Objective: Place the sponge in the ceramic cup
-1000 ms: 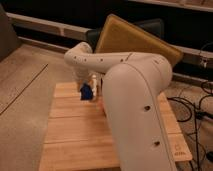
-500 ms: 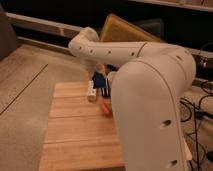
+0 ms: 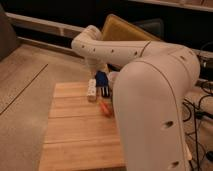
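Note:
The dark blue sponge [image 3: 101,78] hangs just above the far end of the wooden table [image 3: 75,132]. My gripper [image 3: 99,73] reaches down from the white arm [image 3: 150,95] and is shut on the sponge's top. The big arm covers the right side of the table. The ceramic cup is partly hidden from this view.
A white oblong bottle-like object [image 3: 92,90] lies just left of the sponge. A small black ribbed object [image 3: 106,92] sits under it, and an orange stick [image 3: 105,108] lies nearer. A tan board [image 3: 125,31] leans at the back. Cables lie on the floor at right.
The sponge has left the table and gone up and to the right with my gripper. The arm swung right, uncovering the white object and the orange stick.

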Robot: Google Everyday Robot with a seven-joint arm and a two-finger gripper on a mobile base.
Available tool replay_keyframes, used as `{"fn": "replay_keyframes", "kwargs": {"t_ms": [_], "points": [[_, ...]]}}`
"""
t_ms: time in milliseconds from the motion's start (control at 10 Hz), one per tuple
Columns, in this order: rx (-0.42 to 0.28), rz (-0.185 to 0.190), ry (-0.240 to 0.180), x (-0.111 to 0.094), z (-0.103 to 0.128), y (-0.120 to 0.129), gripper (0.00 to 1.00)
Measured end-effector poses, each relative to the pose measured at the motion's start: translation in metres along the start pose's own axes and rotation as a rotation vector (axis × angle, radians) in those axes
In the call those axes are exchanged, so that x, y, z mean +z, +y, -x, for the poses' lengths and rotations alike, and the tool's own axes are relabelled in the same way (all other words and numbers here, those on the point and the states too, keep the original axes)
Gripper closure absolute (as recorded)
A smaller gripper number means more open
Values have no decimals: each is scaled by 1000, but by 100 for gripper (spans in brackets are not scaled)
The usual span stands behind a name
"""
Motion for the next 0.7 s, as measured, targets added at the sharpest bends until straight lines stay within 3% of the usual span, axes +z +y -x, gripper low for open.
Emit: {"fn": "replay_keyframes", "kwargs": {"t_ms": [100, 200, 300, 400, 600, 700], "points": [[-1, -1, 3, 1, -1, 2, 100], [15, -28, -2, 3, 0, -6, 100], [45, -79, -13, 4, 2, -28, 100], [97, -149, -34, 9, 5, -64, 100], [148, -226, -72, 21, 14, -107, 100], [156, -245, -97, 28, 23, -119, 100]]}}
